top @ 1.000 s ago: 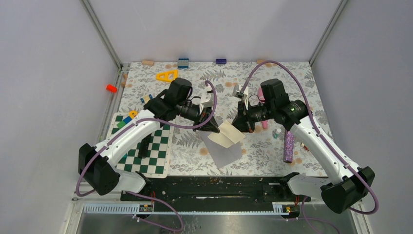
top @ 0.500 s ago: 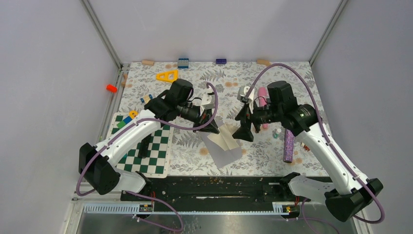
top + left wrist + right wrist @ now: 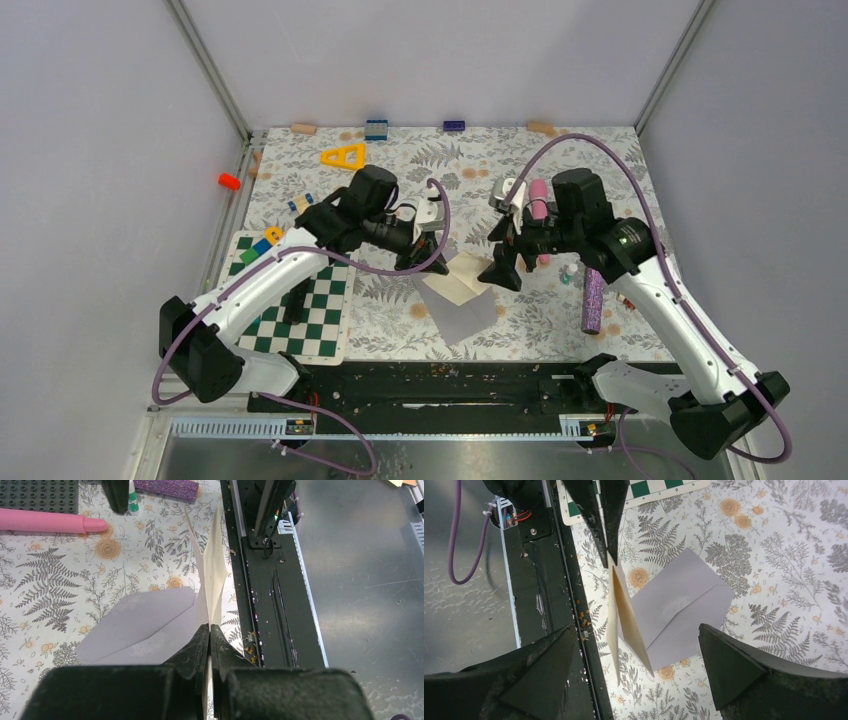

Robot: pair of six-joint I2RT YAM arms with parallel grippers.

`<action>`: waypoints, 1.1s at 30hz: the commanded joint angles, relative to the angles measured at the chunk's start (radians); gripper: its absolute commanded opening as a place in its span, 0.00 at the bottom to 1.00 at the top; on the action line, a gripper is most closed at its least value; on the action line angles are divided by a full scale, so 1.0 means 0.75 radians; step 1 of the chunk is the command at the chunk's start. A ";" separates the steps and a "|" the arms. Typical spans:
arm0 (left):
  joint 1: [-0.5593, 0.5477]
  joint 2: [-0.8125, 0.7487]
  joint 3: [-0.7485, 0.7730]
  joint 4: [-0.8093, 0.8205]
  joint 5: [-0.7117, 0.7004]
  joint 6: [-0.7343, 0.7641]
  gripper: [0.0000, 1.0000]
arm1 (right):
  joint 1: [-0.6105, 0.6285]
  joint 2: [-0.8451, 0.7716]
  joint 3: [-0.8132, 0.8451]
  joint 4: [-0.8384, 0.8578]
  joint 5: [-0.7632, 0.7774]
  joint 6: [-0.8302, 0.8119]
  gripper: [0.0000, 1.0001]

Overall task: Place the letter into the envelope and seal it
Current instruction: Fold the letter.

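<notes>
Left fingers point(image 3: 210, 636) pinch the folded letter point(image 3: 212, 575) on edge at centre frame, over the flat envelope point(image 3: 145, 625) on the bench point(image 3: 560, 310). Right fingers point(image 3: 503, 272) gape, empty. Close the right fingers on the letter's free edge, then open the left.

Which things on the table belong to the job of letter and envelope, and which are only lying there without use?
For the job:
- folded tan parchment letter, pinched in the left gripper
- flat grey paper envelope, lying under it

Only lying about:
- green-and-white chessboard mat
- pink tube
- purple glittery cylinder
- yellow plastic triangle
- small orange cap
</notes>
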 commanded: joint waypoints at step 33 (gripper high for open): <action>-0.016 -0.034 0.116 -0.011 -0.005 0.012 0.74 | 0.022 0.025 -0.133 0.043 -0.185 -0.059 0.00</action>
